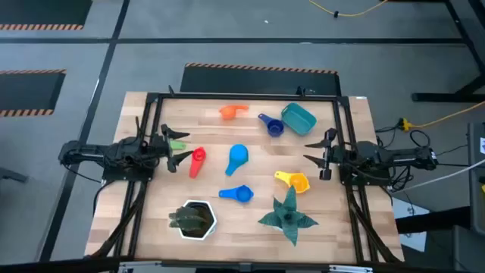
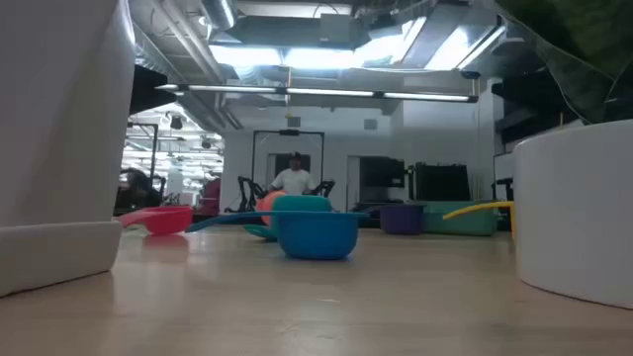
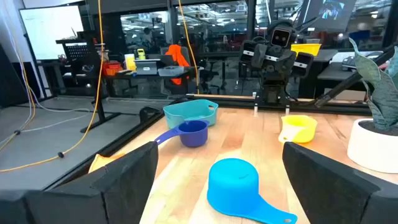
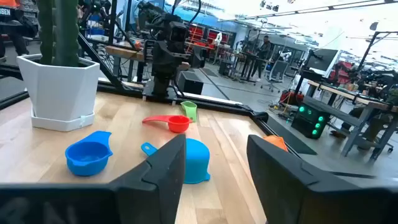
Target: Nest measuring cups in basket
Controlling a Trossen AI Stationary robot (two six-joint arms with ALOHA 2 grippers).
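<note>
Six measuring cups lie scattered on the wooden table. They are the orange point(image 1: 233, 111), dark blue point(image 1: 271, 125), red point(image 1: 197, 161), upside-down light blue point(image 1: 237, 158), blue point(image 1: 237, 194) and yellow point(image 1: 293, 180) cups. A small green cup point(image 1: 177, 145) lies at the left, in line with the fingers of my open left gripper point(image 1: 174, 149). The left wrist view does not show this cup. The teal basket point(image 1: 298, 118) stands at the far right with nothing visible in it. My right gripper point(image 1: 321, 156) is open at the right edge, with the yellow cup on its near side.
A white hexagonal pot point(image 1: 194, 220) with a dark plant and a green star-shaped plant point(image 1: 288, 216) stand along the near edge. A black frame rail point(image 1: 242, 95) runs around the table. In the low view a person point(image 2: 294, 179) stands far back in the room.
</note>
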